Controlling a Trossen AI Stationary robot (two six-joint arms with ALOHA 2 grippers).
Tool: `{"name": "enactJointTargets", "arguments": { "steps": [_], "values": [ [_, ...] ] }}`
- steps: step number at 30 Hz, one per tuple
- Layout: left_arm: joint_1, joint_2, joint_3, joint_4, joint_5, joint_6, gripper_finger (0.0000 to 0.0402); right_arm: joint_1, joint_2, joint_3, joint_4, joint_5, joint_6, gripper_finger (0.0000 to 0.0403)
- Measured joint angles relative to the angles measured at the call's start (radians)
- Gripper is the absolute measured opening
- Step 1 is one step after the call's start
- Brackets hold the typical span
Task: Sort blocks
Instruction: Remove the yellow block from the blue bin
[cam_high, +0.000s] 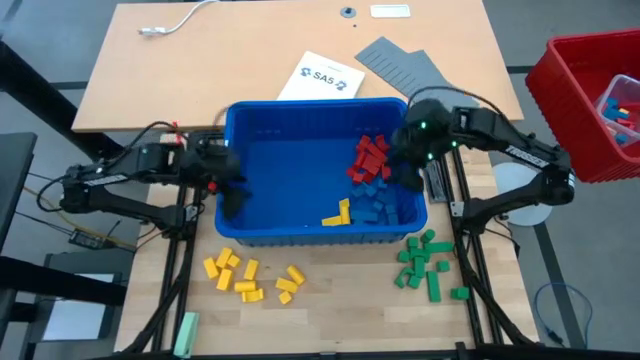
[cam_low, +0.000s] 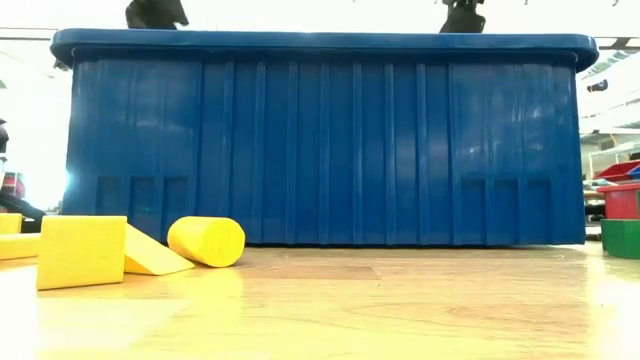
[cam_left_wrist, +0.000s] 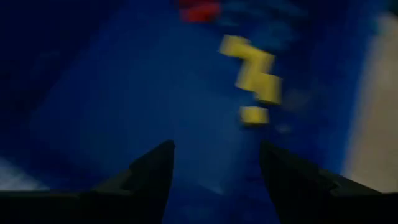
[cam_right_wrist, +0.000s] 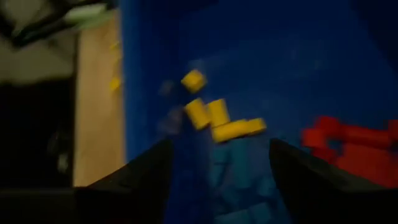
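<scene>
A blue bin (cam_high: 300, 150) stands mid-table. Inside it, red blocks (cam_high: 370, 158) and blue blocks (cam_high: 382, 203) are heaped at its right, and a few yellow blocks (cam_high: 338, 214) lie by its near wall. On the table in front lie yellow blocks (cam_high: 250, 275) at the left and green blocks (cam_high: 428, 260) at the right. My left gripper (cam_left_wrist: 214, 144) hangs open over the bin's left end (cam_high: 232, 197), nothing between its fingers. My right gripper (cam_right_wrist: 221, 142) hangs open over the bin's right end (cam_high: 405, 168), above the red and blue heap, also empty.
A red crate (cam_high: 590, 100) with blocks stands off the table's right. Grey ridged panels (cam_high: 400, 65) and a white card (cam_high: 320, 78) lie behind the bin. A pale green bar (cam_high: 186, 330) lies at the near left. The low view shows the bin's near wall (cam_low: 320, 140).
</scene>
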Motion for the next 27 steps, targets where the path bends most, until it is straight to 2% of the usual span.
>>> {"name": "enactJointTargets", "arguments": {
  "steps": [2,6,12,19,27],
  "values": [
    [-0.023,0.011,-0.039,0.077,0.09,0.073,0.0243,0.069,-0.002,-0.013,-0.008,-0.011,-0.017,0.0248],
    [-0.069,0.05,-0.117,0.133,0.182,0.144,0.0243,0.203,0.016,-0.062,-0.024,-0.008,-0.028,0.0239],
    [-0.135,0.1,-0.145,0.188,0.3,0.141,0.0242,0.357,0.026,-0.094,0.002,0.11,0.075,0.0221],
    [-0.178,0.098,-0.097,0.173,0.285,0.112,0.0242,0.463,0.028,-0.1,0.033,0.207,0.161,0.0215],
    [-0.299,0.182,-0.121,0.17,0.2,0.074,0.0242,0.54,0.033,-0.213,0.036,0.248,0.181,0.0215]
  ]
}}
